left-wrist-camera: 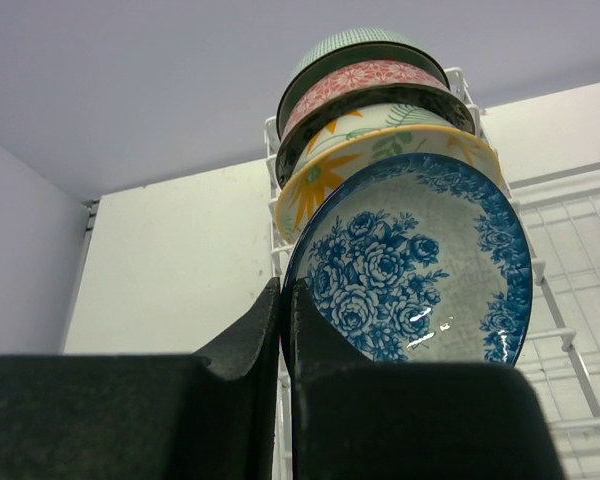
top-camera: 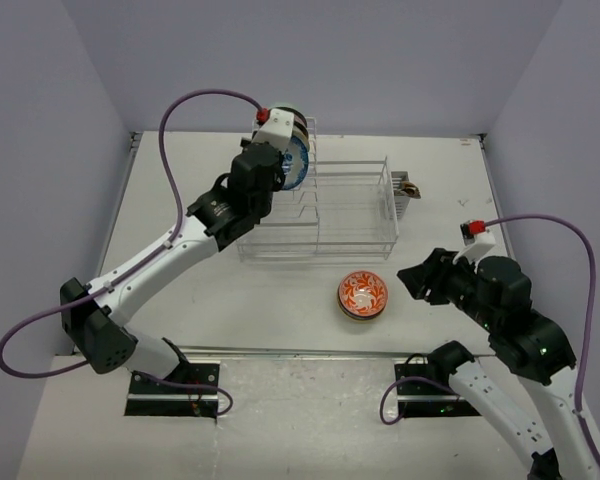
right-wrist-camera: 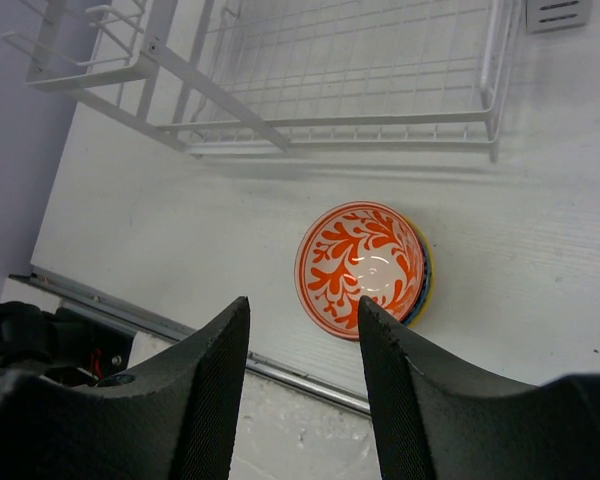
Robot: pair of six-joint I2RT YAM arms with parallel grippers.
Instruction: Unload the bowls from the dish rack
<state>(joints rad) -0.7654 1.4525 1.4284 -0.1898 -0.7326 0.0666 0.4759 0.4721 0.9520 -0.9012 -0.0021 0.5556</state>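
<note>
Left wrist: 4 bowls [left-wrist-camera: 410,270], 1 rack [left-wrist-camera: 565,335]

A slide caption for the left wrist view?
Left gripper pinches the blue floral bowl standing in the dish rack.

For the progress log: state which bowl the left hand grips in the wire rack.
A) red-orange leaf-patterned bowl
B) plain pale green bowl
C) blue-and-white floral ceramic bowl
C: the left hand is shut on the rim of the round blue-and-white floral ceramic bowl, the end one in the silvery wire dish rack.
</note>
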